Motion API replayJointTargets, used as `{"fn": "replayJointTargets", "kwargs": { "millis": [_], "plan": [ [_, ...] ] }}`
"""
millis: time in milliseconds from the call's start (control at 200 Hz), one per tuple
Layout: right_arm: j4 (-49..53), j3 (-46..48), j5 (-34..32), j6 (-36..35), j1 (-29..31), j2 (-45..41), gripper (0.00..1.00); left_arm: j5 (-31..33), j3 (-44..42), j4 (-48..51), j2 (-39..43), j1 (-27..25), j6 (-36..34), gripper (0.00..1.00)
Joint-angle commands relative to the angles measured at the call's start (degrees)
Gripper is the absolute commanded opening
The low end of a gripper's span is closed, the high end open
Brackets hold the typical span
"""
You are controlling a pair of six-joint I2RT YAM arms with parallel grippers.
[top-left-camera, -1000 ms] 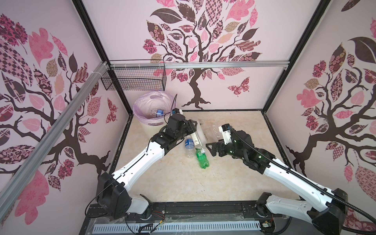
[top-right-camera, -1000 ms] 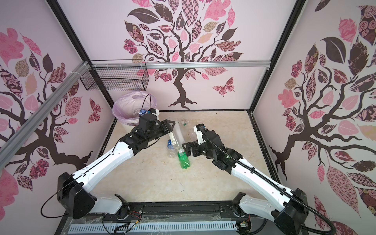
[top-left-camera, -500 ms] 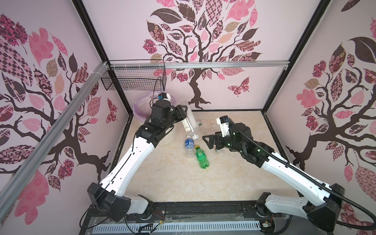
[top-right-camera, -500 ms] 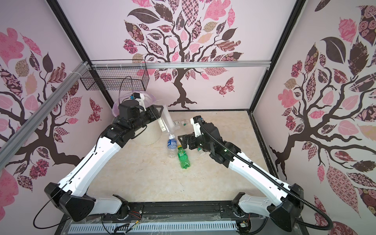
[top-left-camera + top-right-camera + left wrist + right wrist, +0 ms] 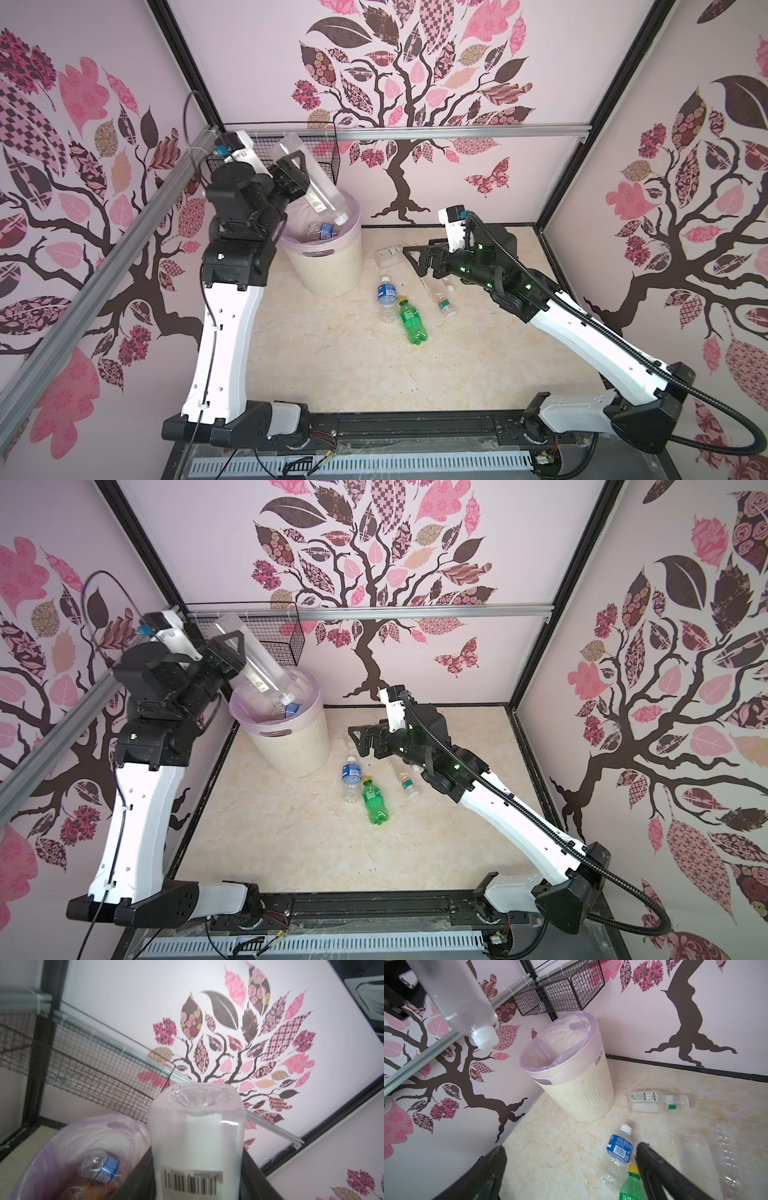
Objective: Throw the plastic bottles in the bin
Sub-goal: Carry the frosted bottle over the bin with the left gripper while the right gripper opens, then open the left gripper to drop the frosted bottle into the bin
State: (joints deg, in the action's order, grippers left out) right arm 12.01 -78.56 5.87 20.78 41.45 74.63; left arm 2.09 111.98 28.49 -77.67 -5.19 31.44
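Left gripper clamped on tall clear white-capped plastic bottle, upper left of both top views.
Bottle tilted cap-down over round cream ribbed plastic bin with lilac bag liner; cap seemingly above rim level; crumpled blue-banded bottle lies inside; right gripper at centre, jaws wide apart, empty; on beige marbled tabletop below: blue-labelled clear bottle, green bottle, small clear bottle.
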Motion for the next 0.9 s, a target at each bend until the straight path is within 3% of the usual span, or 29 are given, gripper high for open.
{"fn": "replayJointTargets", "kwargs": {
  "millis": [0, 320, 375, 450, 470, 655, 785, 895],
  "plan": [
    [-1.0, 1.4, 0.6, 0.3, 0.2, 1.3, 0.99, -0.1, 3.5, -2.6, 0.0, 3.0, -3.2, 0.53],
    [-1.6, 3.7, 1.4, 0.7, 0.2, 2.0, 0.99, 0.6, -12.5, -10.2, -6.8, 5.7, -3.5, 0.56],
    [-1.6, 4.3, 1.4, 0.6, 0.2, 1.7, 1.00, 0.8, -13.0, -7.6, -8.7, 5.7, -2.9, 0.68],
    [-1.7, 5.4, 1.4, 0.5, 0.2, 1.2, 1.00, -0.1, -15.1, -6.9, -8.5, 5.7, -2.1, 0.95],
    [-1.7, 5.6, 1.5, 0.5, 0.2, 1.1, 1.00, -0.3, -16.0, -7.7, -7.9, 5.7, -1.7, 0.98],
    [-2.5, 7.4, 1.8, 1.1, 0.1, 0.7, 1.00, -1.1, -17.0, -6.9, -3.7, 4.0, -2.1, 0.98],
    [-3.4, 8.5, 2.6, 1.9, 0.1, 0.7, 0.99, 1.8, -17.6, -5.4, -0.6, -2.2, -5.3, 0.98],
    [-3.2, 9.6, 1.7, 2.0, 0.1, -0.1, 1.00, 0.8, -20.1, -5.0, 1.6, -6.2, -3.9, 0.98]
  ]
}}
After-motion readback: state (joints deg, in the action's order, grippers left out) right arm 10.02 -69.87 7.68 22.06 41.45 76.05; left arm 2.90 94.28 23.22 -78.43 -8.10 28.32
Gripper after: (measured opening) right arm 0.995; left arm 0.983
